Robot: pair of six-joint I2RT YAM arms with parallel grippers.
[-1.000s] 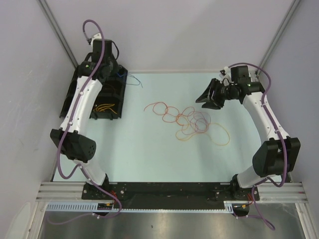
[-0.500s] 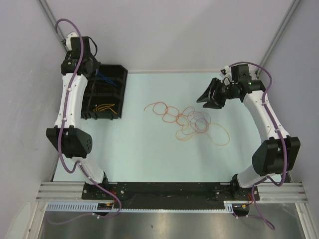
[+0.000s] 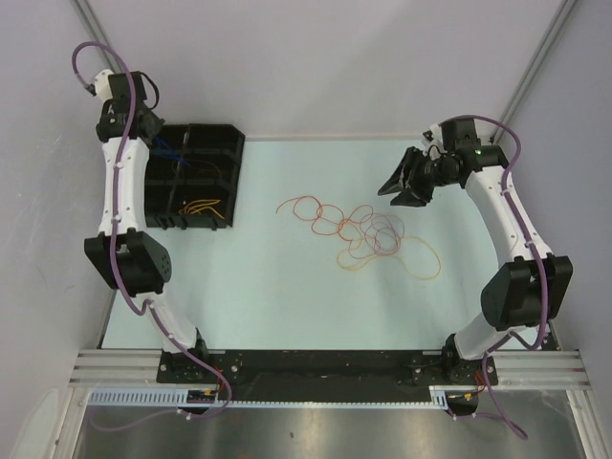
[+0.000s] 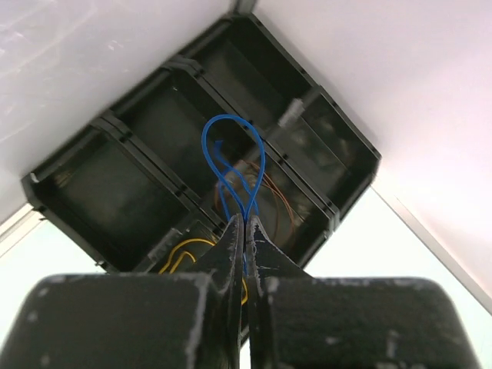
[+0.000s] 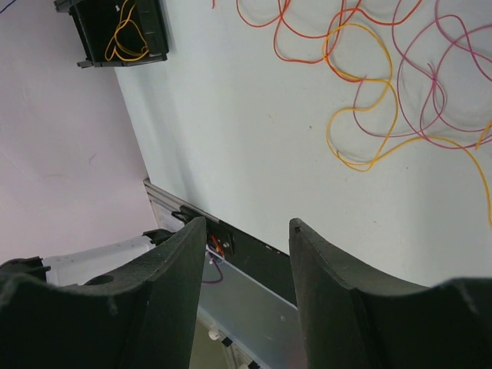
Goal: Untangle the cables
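Observation:
A tangle of thin cables lies mid-table: orange-red loops (image 3: 316, 210), pinkish-purple loops (image 3: 384, 229) and a yellow-orange loop (image 3: 421, 263). They also show in the right wrist view, red (image 5: 300, 34), yellow (image 5: 369, 100) and purple (image 5: 438, 84). My right gripper (image 3: 400, 186) hovers open and empty just behind the tangle's right part. My left gripper (image 3: 151, 136) is shut on a thin blue cable (image 4: 234, 154), holding it above the black tray (image 3: 220, 143). The jaws (image 4: 244, 221) pinch the blue loop's lower end.
The black compartment tray (image 4: 46, 188) stands at the table's far left. It holds a yellow cable (image 3: 201, 206) (image 4: 184, 250), a thin brownish wire (image 4: 286, 206) and a small white piece (image 4: 292, 115). Pale walls close the left, back and right sides.
My left arm has swung left, carrying the blue cable from the tray's right edge to over the tray's left part. The right gripper has barely moved.

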